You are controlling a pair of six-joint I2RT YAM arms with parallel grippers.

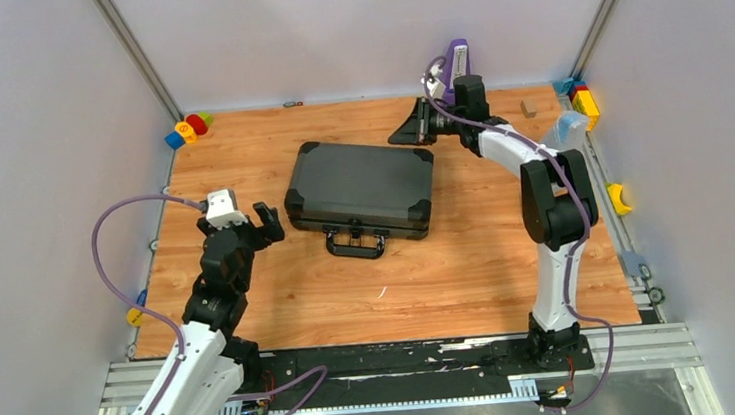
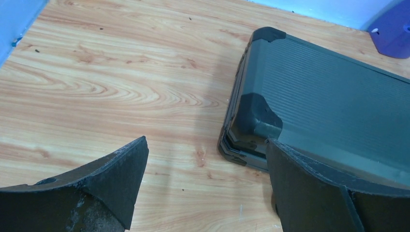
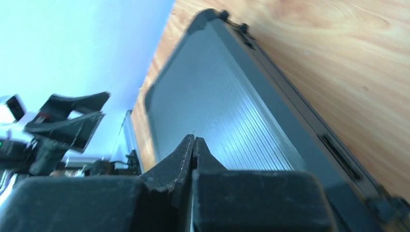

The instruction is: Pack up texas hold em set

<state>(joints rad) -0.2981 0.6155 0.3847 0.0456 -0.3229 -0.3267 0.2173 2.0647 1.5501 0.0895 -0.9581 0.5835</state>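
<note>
The case (image 1: 360, 188) is a black rectangular hard shell with a ribbed lid and reinforced corner caps. It lies flat and closed at the centre of the top view on the wooden table (image 1: 449, 271). Its handle (image 1: 355, 244) points toward the lower edge of the frame. No chips, cards or dice are visible outside it. The left gripper (image 1: 263, 227) is at centre left of the top view, just beside the left end of the case. Its jaws are spread wide and hold nothing. In the left wrist view its two fingers (image 2: 121, 179) frame bare table, and one corner of the case (image 2: 329, 96) sits next to the finger on the right of the frame. The right gripper (image 1: 399, 134) is at upper centre, close to the upper right corner of the case. Its fingertips are pressed together with nothing between them. In the right wrist view the tips (image 3: 193, 140) appear over the lid (image 3: 217, 111); contact cannot be determined. A purple object (image 1: 455, 64) stands behind the right arm. Coloured toy blocks (image 1: 188, 129) lie at the upper left corner of the table, and more blocks (image 1: 583, 98) at the upper right.
</note>
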